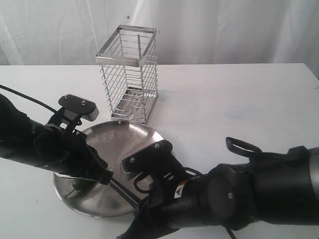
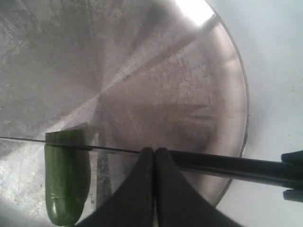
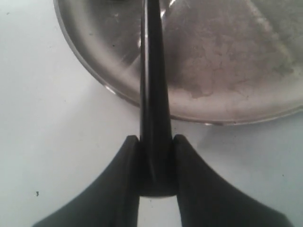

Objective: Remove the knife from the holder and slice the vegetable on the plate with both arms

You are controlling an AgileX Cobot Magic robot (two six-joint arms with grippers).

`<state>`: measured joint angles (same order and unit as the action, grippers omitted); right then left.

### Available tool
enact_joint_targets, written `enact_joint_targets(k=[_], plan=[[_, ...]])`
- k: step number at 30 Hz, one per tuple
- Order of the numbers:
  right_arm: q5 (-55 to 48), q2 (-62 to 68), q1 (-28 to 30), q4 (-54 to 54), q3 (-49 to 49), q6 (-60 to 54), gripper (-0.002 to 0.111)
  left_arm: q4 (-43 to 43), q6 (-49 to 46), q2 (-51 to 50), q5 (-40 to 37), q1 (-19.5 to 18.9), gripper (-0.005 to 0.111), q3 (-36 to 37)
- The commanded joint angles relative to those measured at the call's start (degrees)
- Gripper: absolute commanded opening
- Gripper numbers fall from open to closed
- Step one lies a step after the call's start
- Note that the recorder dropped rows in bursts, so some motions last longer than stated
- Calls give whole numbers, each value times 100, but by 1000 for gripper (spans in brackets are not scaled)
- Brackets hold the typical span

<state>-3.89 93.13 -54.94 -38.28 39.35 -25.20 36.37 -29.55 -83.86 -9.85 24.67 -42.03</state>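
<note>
**Desk:** What's nearest?

**Photographer:** The right gripper [image 3: 156, 142], clamped on the butt of the knife [image 3: 151, 71]. The blade reaches left over the plate [image 2: 165, 71].

**Desk:** And the cut?

**Photographer:** The edge lies across one end of the vegetable [image 2: 66, 189], on the plate's near-left part. It is best pressed straight down with the blade level, because the round piece looks apt to roll.

**Desk:** The left gripper [image 2: 155, 153]?

**Photographer:** Pinched closed and empty, just beside the vegetable. Whether it touches the blade cannot be told. It ought to steady the vegetable. At the far side, the holder [image 1: 130, 74] stands empty.
</note>
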Motion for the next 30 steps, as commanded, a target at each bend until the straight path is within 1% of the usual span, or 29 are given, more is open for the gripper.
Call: enact_joint_targets(k=[1,14,21,25,30], plan=[[-155,198,-9,101,204,-70,0,82,-24,49,-113,-2,0,42],[-240,248,-9,101,220,-70,0,43,-50,49,-176,-2,0,42],[-250,248,-9,101,220,-70,0,-110,-66,49,244,-2,0,42],[-250,248,-9,101,220,-70,0,-185,-90,26,291,-2,0,42],[-260,248,-9,101,220,-59,0,-307,-90,-408,505,-2,0,42]])
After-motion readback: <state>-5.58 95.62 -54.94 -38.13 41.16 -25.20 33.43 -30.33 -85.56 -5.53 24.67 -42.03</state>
